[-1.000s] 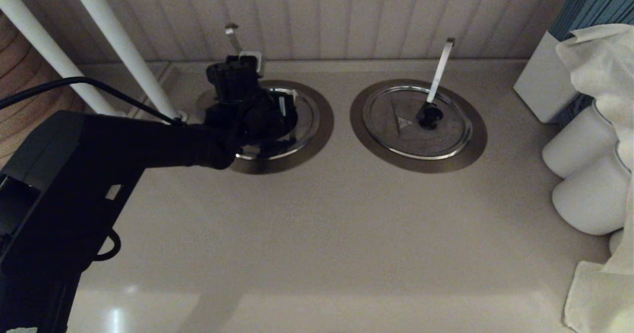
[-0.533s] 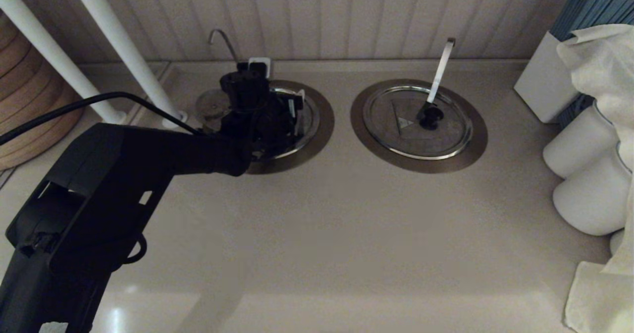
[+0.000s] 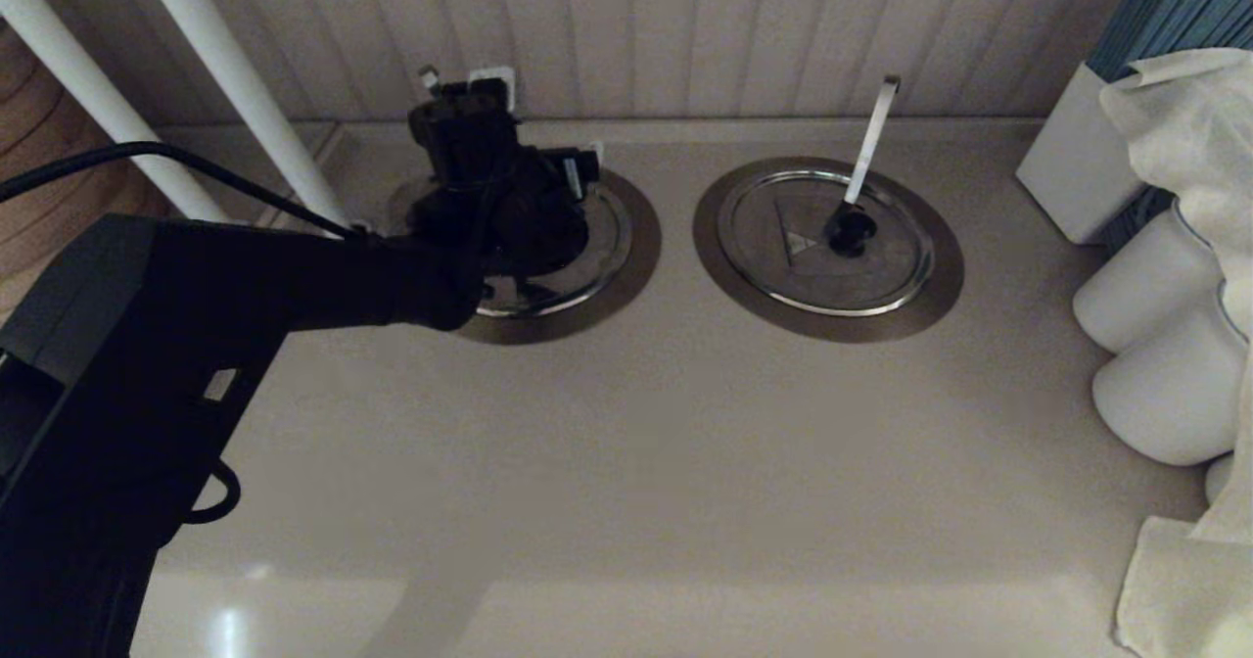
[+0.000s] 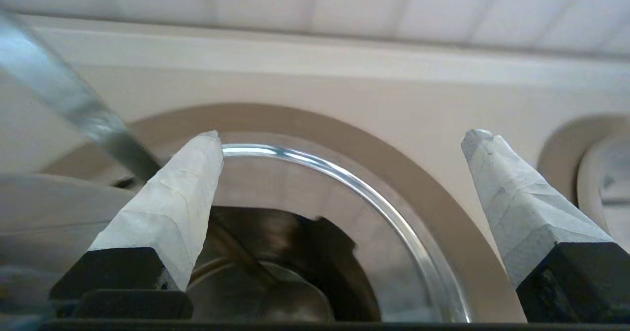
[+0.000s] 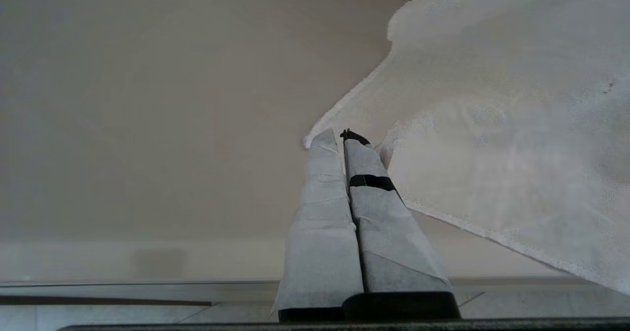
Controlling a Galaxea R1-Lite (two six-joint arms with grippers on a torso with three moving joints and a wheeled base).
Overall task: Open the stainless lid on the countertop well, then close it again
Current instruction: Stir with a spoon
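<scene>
The stainless lid (image 3: 599,252) lies off the open left countertop well, at the left of its wide brushed-steel flange (image 3: 641,247). Its knob is hidden under my left arm. My left gripper (image 3: 540,129) hovers over the well's far side, pointing at the back wall. In the left wrist view this gripper (image 4: 343,135) is open with nothing between its taped fingers (image 4: 177,208). The open well's bright rim (image 4: 354,185) and the flange (image 4: 408,168) show beneath it. The slim handle (image 4: 74,104) slants past one finger. My right gripper (image 5: 343,136) is shut, parked by a white cloth (image 5: 492,124).
The twin well's lid (image 3: 783,266) with its slim white handle (image 3: 869,139) sits to the right. White poles (image 3: 235,80) stand at back left. Beyond the wells is the panelled wall. White rolls (image 3: 1155,384), a box (image 3: 1067,159) and cloth crowd the right edge.
My left gripper dipped toward the lid, then rose and moved back toward the wall, staying open. The lid has not visibly shifted. The right-hand well is unchanged.
</scene>
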